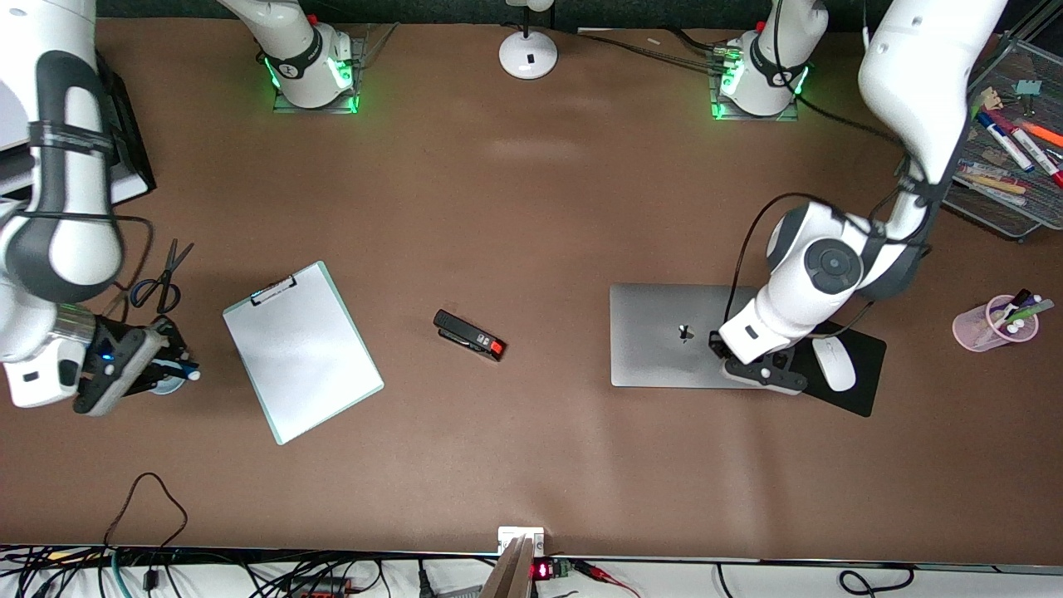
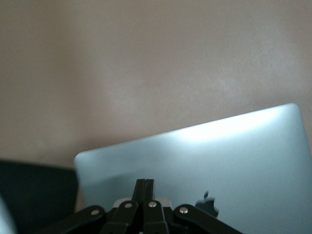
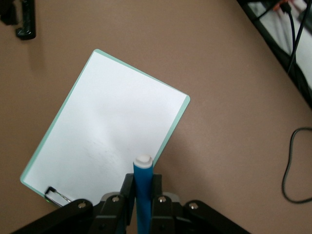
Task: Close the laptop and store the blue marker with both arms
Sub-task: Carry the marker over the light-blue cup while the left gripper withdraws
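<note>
The laptop (image 1: 656, 357) lies closed on the table, its silver lid and black apple logo up. It also shows in the left wrist view (image 2: 234, 156). My left gripper (image 1: 716, 342) is shut and empty, well above the lid beside the logo; its fingertips (image 2: 145, 183) are pressed together. My right gripper (image 1: 178, 367) is at the right arm's end of the table, shut on the blue marker (image 1: 184, 371). In the right wrist view the marker (image 3: 143, 190) stands between the fingers (image 3: 127, 187), white end out.
A clipboard (image 1: 303, 349) and a black stapler (image 1: 469, 335) lie mid-table. Scissors (image 1: 162, 278) lie beside the right gripper, with a round pale-blue thing (image 1: 169, 388) under it. A mouse (image 1: 833, 363) on a black pad, a pink pen cup (image 1: 992, 324) and a mesh tray (image 1: 1013, 191) are at the left arm's end.
</note>
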